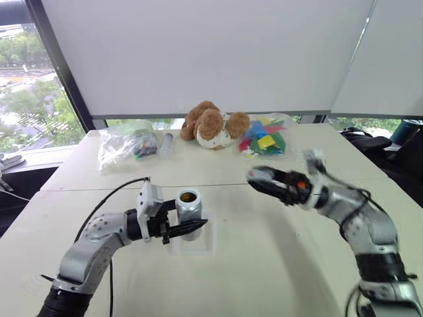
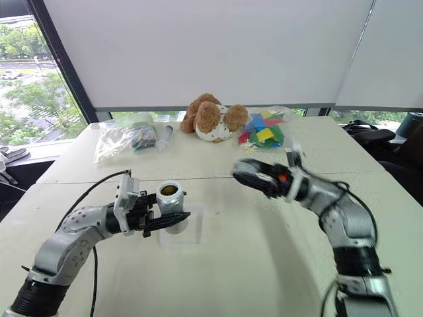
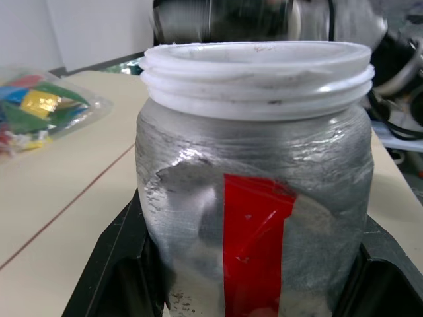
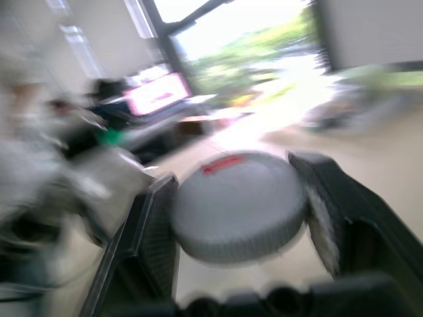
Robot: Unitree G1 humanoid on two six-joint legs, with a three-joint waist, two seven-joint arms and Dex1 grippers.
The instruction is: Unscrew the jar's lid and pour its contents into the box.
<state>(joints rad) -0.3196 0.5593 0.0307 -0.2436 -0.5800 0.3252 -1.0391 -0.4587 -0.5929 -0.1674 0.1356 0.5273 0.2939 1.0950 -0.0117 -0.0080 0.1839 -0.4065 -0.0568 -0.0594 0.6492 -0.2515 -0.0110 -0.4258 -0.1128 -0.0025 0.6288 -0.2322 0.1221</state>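
A: Held above the box [image 2: 192, 236], the open jar [image 2: 170, 206] is clamped at its body by the left gripper [image 2: 173, 218].

B: The lid [image 4: 239, 203] is pinched in the right gripper [image 2: 243, 173], well right of the jar. Rigid and light, the jar is judged slippery; the mid-body grip should be kept for tipping.

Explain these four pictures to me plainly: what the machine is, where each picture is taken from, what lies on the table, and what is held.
This is a two-armed humanoid robot. Two pictures look down from its head; the other two come from cameras on its wrists. The left pincer is shut on the jar, which is held open above the box, brown contents visible inside. The right pincer is shut on the lid, held above the table to the side. At the far edge lie a teddy bear and two plastic bags.
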